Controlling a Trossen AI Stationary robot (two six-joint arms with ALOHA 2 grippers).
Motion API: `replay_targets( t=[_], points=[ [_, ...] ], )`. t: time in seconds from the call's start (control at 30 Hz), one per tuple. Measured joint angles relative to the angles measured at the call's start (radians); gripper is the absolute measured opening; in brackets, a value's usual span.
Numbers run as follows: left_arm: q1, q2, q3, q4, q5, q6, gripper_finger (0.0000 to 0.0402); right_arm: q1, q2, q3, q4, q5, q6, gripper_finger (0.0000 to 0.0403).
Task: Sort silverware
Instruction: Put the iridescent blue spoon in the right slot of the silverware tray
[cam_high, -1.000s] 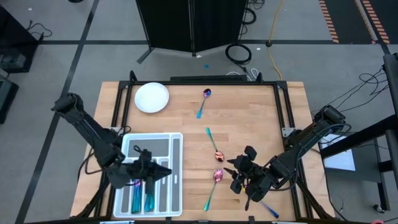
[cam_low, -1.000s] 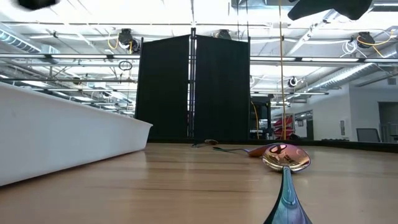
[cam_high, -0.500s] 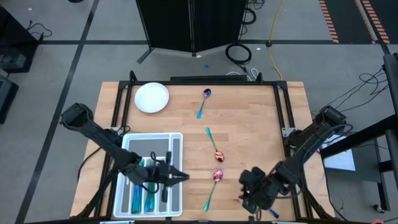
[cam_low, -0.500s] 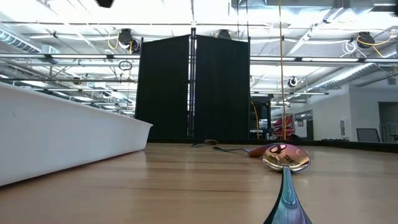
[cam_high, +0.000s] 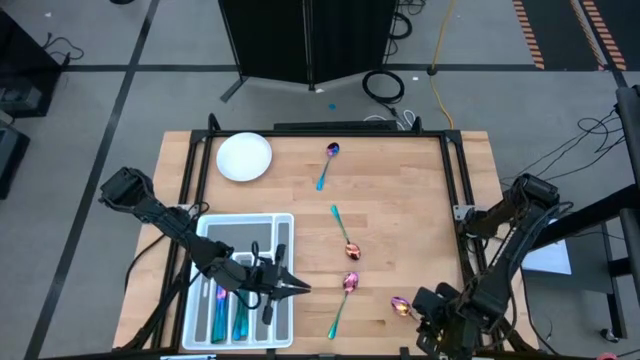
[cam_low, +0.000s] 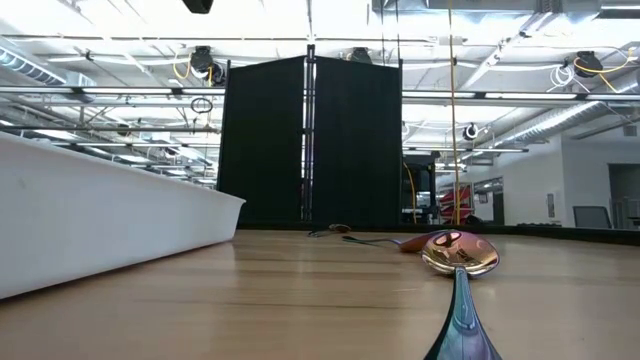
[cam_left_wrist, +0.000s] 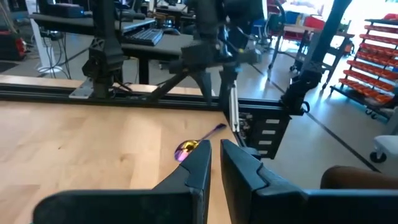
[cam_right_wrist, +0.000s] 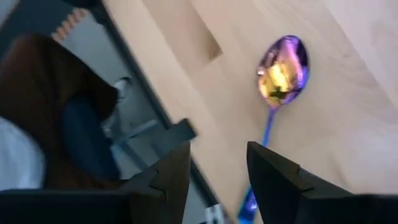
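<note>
Overhead, four loose spoons (cam_high: 345, 283) lie on the bare wood right of the tray (cam_high: 285, 222); the left gripper (cam_high: 283, 287), jaws nearly together and empty, hovers at its near right edge. Level with the table, one spoon (cam_low: 460, 256) looks thin, stiff, light and slippery. Wrist-wise, the right gripper (cam_right_wrist: 217, 163), jaws apart, hangs over the near-right spoon (cam_right_wrist: 283, 70); its slim handle seems the best hold.

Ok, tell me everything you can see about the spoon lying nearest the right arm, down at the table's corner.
The spoon is small and slim, shiny metal by its look, with an iridescent bowl of gold and purple and a thin blue handle. It lies flat on the wooden table, near the table's front right corner, close to the edge. The right pincer hovers part open above its handle, not touching. Nothing else touches it.
</note>
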Motion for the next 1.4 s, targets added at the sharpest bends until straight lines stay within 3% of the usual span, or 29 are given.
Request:
replay_targets(
  t=[0.73,1.4],
  points=[
    [0.007,0.000,0.000,-0.002,0.000,0.024,0.0036,0.006,0.228,0.000,-0.047,-0.020,-0.088,0.0146],
    [0.007,0.000,0.000,-0.002,0.026,0.022,0.0036,0.037,0.297,0.000,-0.025,-0.113,-0.037,0.0146]
  ],
)
